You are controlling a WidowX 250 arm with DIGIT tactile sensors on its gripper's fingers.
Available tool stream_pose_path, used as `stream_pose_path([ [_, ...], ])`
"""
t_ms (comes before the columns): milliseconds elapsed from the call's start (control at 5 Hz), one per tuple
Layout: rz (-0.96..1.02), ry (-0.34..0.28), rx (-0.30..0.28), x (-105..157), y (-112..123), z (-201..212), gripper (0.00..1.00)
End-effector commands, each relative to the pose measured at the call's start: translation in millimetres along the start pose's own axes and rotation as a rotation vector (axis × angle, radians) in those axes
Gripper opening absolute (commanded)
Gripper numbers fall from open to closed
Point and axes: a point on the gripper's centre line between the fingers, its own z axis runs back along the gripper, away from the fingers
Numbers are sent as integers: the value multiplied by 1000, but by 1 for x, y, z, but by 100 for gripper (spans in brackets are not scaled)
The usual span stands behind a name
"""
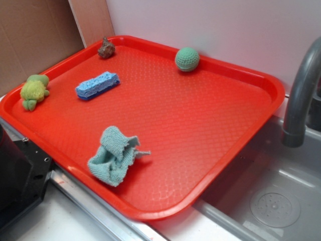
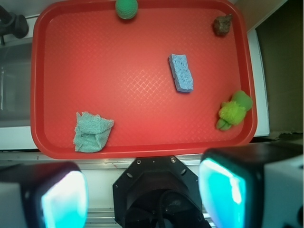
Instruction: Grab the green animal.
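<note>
The gripper [image 2: 142, 192] is hanging high over the tray's near edge, jaws spread wide and holding nothing. The green animal [image 2: 233, 110] is lying near the red tray's [image 2: 142, 151] rim, well apart. It is looking soft, light and squashy; pinching across the rounded back seems best. Count: one plush, one knitted ball [image 2: 126, 8], one sponge [image 2: 181, 72], one rag [image 2: 91, 131], one brown lump [image 2: 222, 25].

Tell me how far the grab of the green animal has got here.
Nothing looks done yet. The green animal lies untouched at the red tray's edge, off to the side of the blue sponge. The gripper is open and empty, off the tray's near rim. Left: move over the toy, descend, close, lift.
</note>
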Motion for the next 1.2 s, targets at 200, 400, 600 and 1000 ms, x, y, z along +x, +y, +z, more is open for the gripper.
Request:
stream_pose_path([
  [200, 249, -79, -32, 17, 46, -44, 100],
  [400, 488, -162, 43, 28, 81, -77, 100],
  [600, 729, -268, 99, 17, 110, -91, 100],
  [1000, 933, -183, 129, 2, 154, -126, 100],
])
